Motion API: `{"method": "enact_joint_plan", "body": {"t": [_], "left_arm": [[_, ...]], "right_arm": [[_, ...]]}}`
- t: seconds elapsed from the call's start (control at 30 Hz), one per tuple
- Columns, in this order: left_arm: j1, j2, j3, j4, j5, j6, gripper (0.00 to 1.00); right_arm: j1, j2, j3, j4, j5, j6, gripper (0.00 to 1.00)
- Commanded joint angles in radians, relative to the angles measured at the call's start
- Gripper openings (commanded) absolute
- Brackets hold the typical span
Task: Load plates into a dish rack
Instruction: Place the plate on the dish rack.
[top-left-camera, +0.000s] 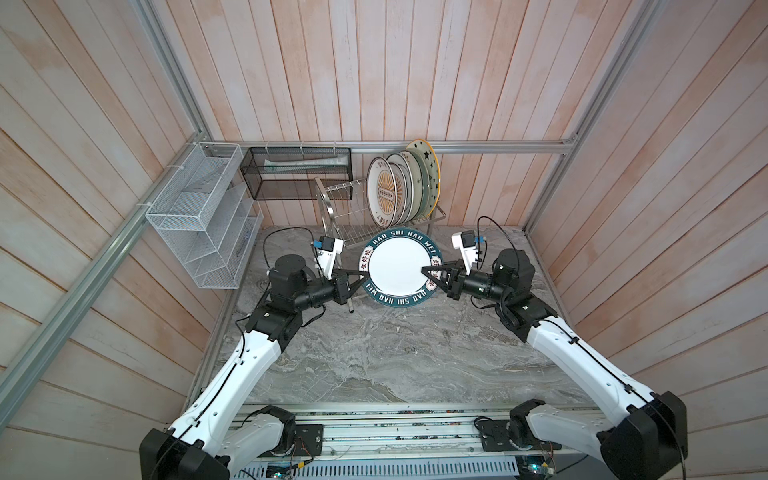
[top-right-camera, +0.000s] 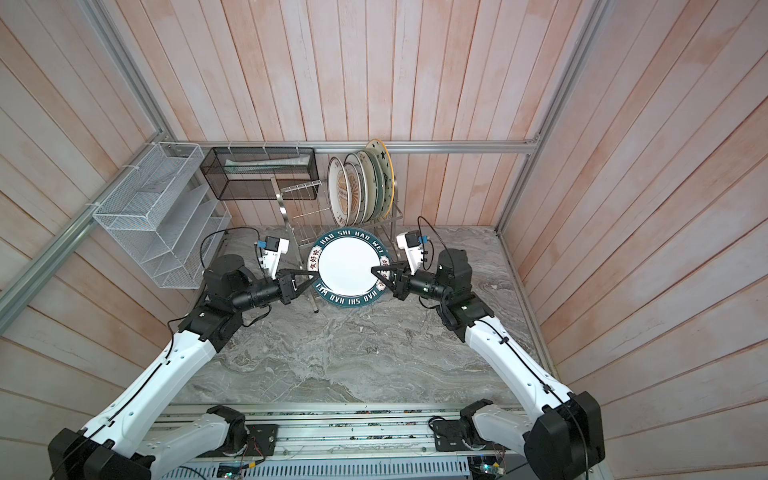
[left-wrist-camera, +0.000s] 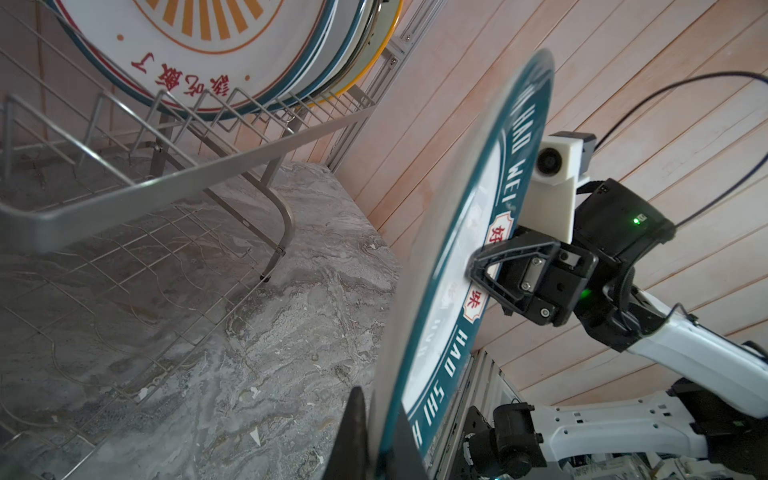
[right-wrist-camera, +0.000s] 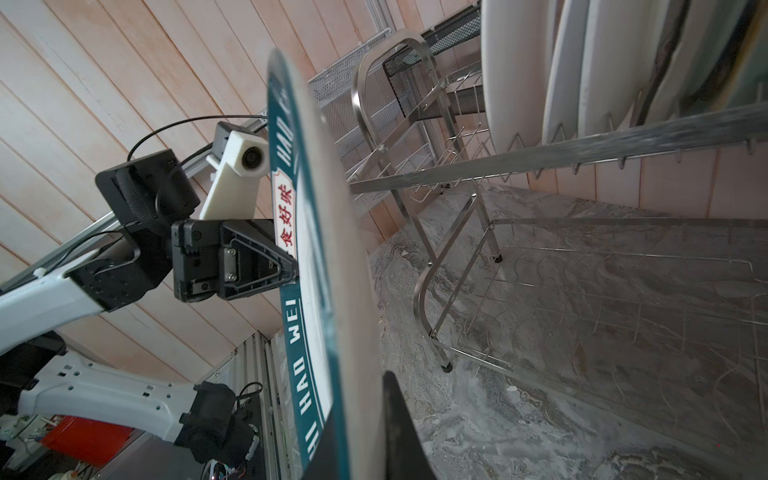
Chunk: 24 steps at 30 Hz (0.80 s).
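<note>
Plate (top-left-camera: 397, 266): white centre, teal lettered rim, face tilted up toward the robot. Round, no long axis. Left gripper (top-left-camera: 362, 274) and right gripper (top-left-camera: 424, 272) each clamped on opposite rim edges.

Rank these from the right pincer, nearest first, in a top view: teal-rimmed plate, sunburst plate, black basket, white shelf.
1. Teal-rimmed plate: gripped by the right pincer.
2. Sunburst plate: in the dish rack behind.
3. Black basket: back wall.
4. White shelf: far left wall.
</note>
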Motion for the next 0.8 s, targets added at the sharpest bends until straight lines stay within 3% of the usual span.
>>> {"method": "enact_joint_plan", "body": {"t": [0.0, 0.4, 0.5, 0.6, 0.67, 0.77], "left_arm": [[0.000, -0.022, 0.001, 0.057, 0.000, -0.046, 0.00], [0.000, 0.004, 0.054, -0.038, -0.059, -0.026, 0.02], [0.000, -0.005, 0.053, -0.039, -0.079, -0.022, 0.16], [0.002, -0.011, 0.056, -0.048, -0.087, -0.018, 0.38], [0.002, -0.014, 0.060, -0.060, -0.094, -0.011, 0.44], [0.003, -0.023, 0.063, -0.079, -0.111, -0.001, 0.45]], "right_arm": [[0.031, 0.008, 0.031, 0.034, -0.089, -0.055, 0.01], [0.031, -0.004, 0.041, 0.001, -0.019, -0.091, 0.00], [0.026, -0.031, 0.043, -0.024, 0.041, -0.119, 0.00], [0.013, -0.052, 0.041, -0.027, 0.062, -0.126, 0.00], [0.004, -0.064, 0.041, -0.023, 0.081, -0.124, 0.00], [-0.013, -0.082, 0.033, -0.012, 0.104, -0.121, 0.00]]}}
